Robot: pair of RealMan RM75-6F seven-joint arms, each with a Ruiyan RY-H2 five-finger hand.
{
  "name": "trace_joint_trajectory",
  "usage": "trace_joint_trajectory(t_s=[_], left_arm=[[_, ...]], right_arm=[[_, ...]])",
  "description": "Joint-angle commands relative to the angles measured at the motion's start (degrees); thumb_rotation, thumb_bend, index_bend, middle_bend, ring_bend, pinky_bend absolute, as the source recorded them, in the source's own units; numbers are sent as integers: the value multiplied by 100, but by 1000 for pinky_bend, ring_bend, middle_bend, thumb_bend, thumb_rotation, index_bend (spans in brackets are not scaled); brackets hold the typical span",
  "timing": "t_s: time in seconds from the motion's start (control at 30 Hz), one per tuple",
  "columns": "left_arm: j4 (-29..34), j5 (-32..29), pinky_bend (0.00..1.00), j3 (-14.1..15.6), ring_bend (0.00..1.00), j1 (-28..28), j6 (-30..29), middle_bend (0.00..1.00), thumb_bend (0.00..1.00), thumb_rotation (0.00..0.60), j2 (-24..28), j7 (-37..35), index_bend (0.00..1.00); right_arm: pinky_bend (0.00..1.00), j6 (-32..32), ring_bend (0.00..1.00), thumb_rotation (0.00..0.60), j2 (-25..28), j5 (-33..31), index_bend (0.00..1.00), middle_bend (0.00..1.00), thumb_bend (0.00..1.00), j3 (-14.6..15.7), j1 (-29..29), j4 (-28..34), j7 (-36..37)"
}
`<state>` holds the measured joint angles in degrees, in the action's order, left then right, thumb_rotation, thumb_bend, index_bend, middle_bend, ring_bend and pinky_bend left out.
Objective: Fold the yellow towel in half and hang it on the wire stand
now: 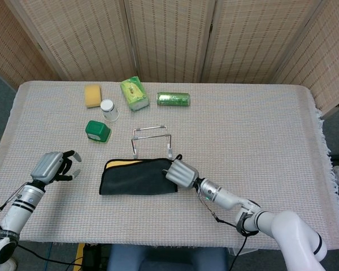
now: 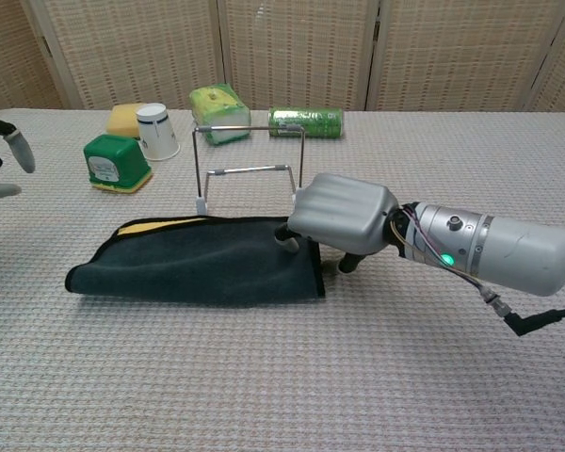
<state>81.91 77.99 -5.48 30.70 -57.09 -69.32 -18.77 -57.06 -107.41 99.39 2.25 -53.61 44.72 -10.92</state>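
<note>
1. the yellow towel (image 1: 139,176) lies already folded in half on the table (image 1: 260,130), near its front edge. its dark side faces up, and a strip of yellow shows along the far-left edge.
2. the wire stand (image 1: 151,140) sits just behind the towel, at about twelve o'clock from it. it is bare, with nothing hung on it.
3. the right hand (image 2: 342,214) rests low on the towel's right end, at three o'clock of the cloth. its fingers curl down onto the edge. it seems to be taking hold, but the palm hides the fingertips, so a firm grip cannot be confirmed.
4. the left hand (image 1: 51,165) hovers well apart at nine o'clock of the towel. its fingers are spread and it holds nothing.
5. judged step: the fold looks done, and the hanging is about to begin. the next move calls for a secure pinch on the doubled edge. then the cloth must be lifted and carried toward twelve o'clock, to drape over the top wire.
6. count at the far side of the table: one yellow sponge (image 1: 92,95), one white cup (image 1: 108,109), one green box (image 1: 97,131), one green tissue pack (image 1: 134,92) and one green can (image 1: 173,99).
</note>
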Motion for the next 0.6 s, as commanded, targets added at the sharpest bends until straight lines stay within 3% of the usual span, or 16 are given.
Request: trace_joint_trajectory(t_s=[0.03,0.2,0.47,0.6], left_arm=[[-16,-5,887,-1,805,-9,5,889,376,600,-1,-18,456],[-66,-11,887,-6,805,-29,15,889,375,600,-12,-81,456],[-85,14,887,-15,805,-65,-24,889,375,600,0,-139,455],[-78,15,886,-32,805,-84,-55,889,375,600,24,-160,454]], right_arm=[[1000,-32,996,600,-71,26,399,869,290,4,-25,-84,30],[1000,-80,996,600,-163,71,415,869,317,52,-27,-208,70],[1000,-343,998,600,-262,84,515,881,539,34,23,-376,288],[1000,-557,1000,600,-204,86,552,884,582,-20,44,-293,378]])
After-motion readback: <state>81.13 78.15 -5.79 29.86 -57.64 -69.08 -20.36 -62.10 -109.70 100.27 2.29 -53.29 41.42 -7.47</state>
